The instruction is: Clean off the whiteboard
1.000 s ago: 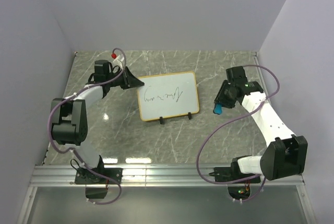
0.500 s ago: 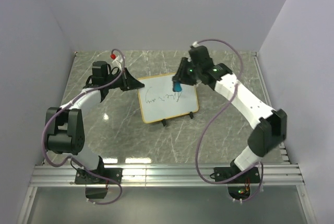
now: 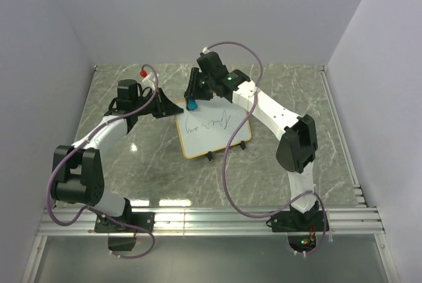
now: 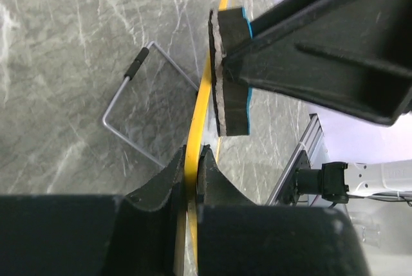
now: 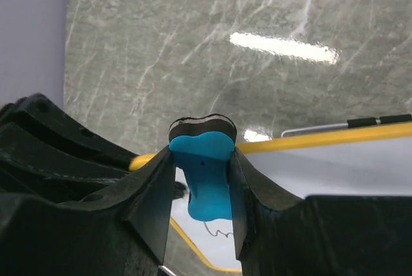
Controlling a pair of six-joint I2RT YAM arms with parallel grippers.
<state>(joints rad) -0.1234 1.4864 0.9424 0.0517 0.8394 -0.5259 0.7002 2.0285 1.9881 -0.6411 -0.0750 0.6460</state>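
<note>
The whiteboard with a tan frame stands tilted on its wire stand mid-table, black scribbles still on its face. My left gripper is shut on the board's left edge; in the left wrist view its jaws pinch the yellow frame. My right gripper is shut on a small blue eraser with its dark felt pad at the board's upper left corner. The eraser also shows in the left wrist view against the frame. Scribbles show below the eraser.
The board's wire stand rests on the grey marbled table behind the board. Pale grey walls close in the left, back and right. An aluminium rail runs along the near edge by the arm bases.
My right arm swung from the right side of the table across the board to its upper left corner, carrying the blue eraser. The left gripper kept hold of the board's left edge.
</note>
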